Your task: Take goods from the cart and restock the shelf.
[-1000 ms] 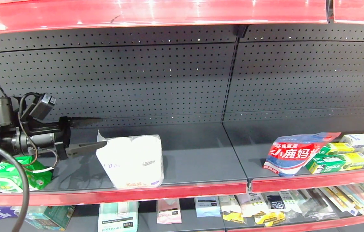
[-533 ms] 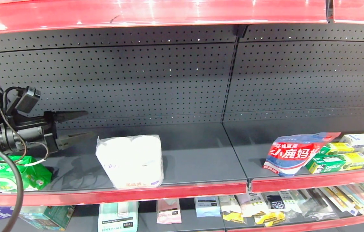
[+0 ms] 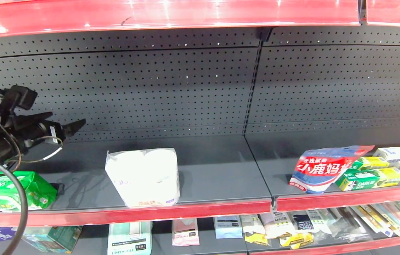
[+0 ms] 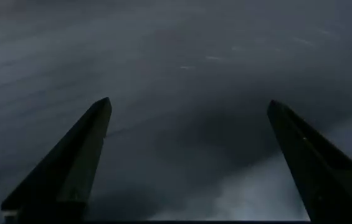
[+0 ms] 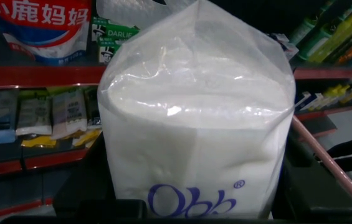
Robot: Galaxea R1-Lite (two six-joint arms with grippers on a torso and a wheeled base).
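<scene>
A white pack of toilet rolls (image 3: 143,177) stands on the dark middle shelf (image 3: 214,177), near its front edge. My left gripper (image 3: 66,124) hovers above the shelf's left end, well left of that pack and apart from it. It is open with nothing between its fingers (image 4: 70,168), which point at bare shelf. A second white pack of toilet rolls (image 5: 194,118) sits close up in the right wrist view, with my right gripper (image 5: 191,216) low against it; the grip itself is hidden.
A green tissue pack (image 3: 12,193) lies at the shelf's left end under the left arm. A red-and-blue pouch (image 3: 322,170) and toothpaste boxes (image 3: 370,175) lie at the right. Small packets fill the lower shelf (image 3: 221,226). A pink cart rim (image 5: 328,165) runs beside the second pack.
My left gripper has drawn back to the left and risen, away from the white pack on the shelf, and has turned on its wrist. The pack has stayed in place.
</scene>
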